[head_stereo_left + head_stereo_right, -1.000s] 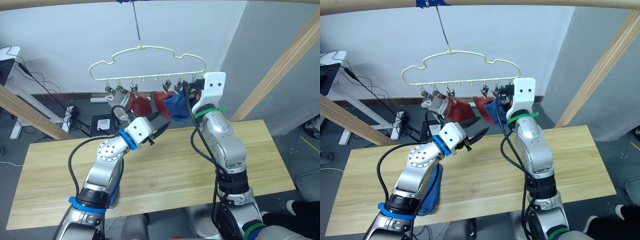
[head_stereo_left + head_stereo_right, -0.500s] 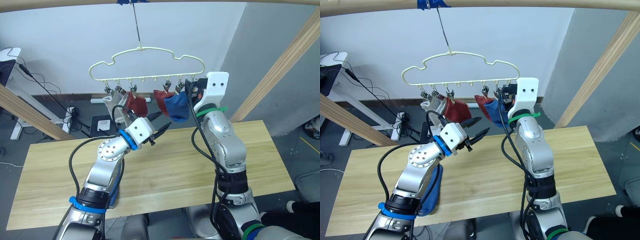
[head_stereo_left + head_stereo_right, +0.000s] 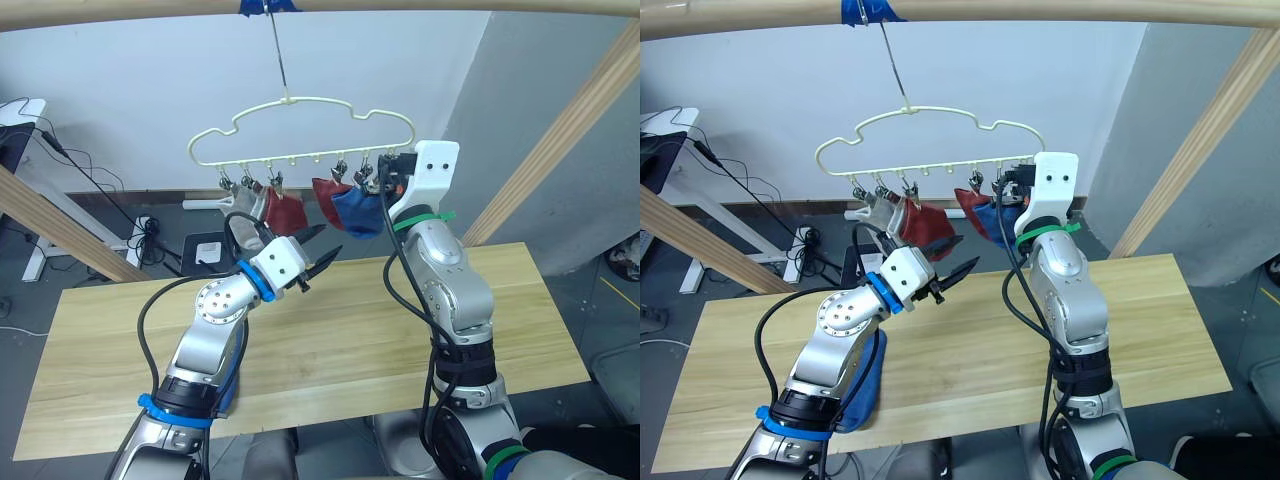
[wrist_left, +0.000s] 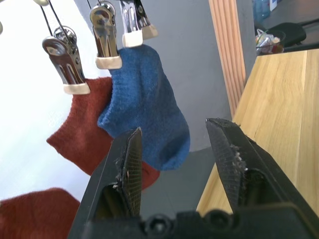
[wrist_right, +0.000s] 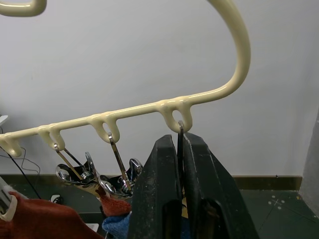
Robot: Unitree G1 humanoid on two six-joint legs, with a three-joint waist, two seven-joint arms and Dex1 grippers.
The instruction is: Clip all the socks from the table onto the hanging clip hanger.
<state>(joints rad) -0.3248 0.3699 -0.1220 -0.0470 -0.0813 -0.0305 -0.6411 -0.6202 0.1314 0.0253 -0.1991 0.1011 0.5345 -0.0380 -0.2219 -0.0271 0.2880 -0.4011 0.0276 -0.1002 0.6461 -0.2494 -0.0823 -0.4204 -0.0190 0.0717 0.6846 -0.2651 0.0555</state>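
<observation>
Right gripper [image 5: 180, 164] pinches the end clip [image 5: 179, 137] of the clip hanger [image 3: 300, 130]; spread left gripper [image 3: 322, 245] must next fetch the table's [image 3: 520, 330] blue sock [image 3: 862, 380].

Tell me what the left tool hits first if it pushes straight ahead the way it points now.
Most likely the blue sock clipped on the clip hanger: in the wrist view it hangs between the open fingers of the left tool, with a rust red sock beside it. Depth is uncertain.
</observation>
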